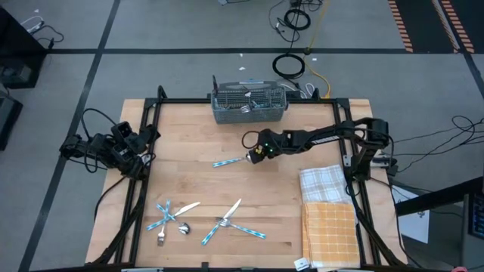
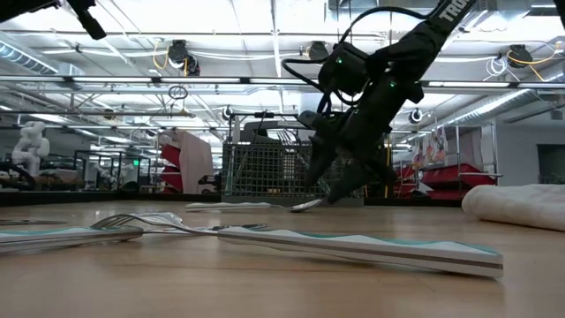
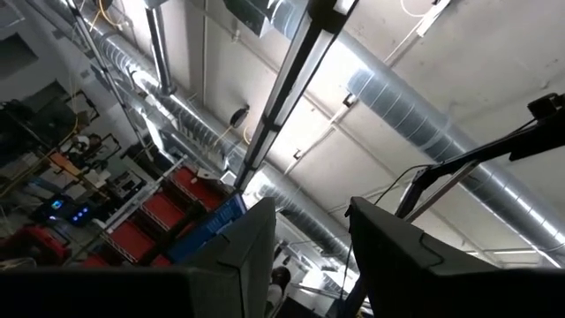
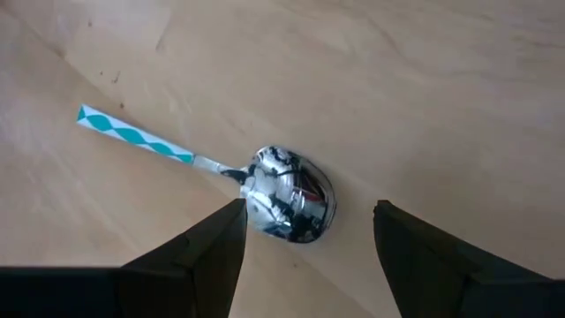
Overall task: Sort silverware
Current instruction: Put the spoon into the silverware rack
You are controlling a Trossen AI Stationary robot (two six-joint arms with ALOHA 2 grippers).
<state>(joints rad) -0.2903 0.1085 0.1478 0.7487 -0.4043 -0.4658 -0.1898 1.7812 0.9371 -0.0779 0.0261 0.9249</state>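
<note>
Hovering at frame centre with fingers spread wide, the right gripper straddles the spoon, whose rounded bowl could skid sideways if pinched off-centre.

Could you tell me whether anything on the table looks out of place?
Mostly the loose silverware: pieces lie crossed over one another near the front edge. One spoon lies alone mid-table, under the open right gripper, outside the mesh caddy.

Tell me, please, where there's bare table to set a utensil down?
Free: the table left of the spoon, between caddy and silverware pile. Crowded: that front pile, the towels, and around the right gripper.
</note>
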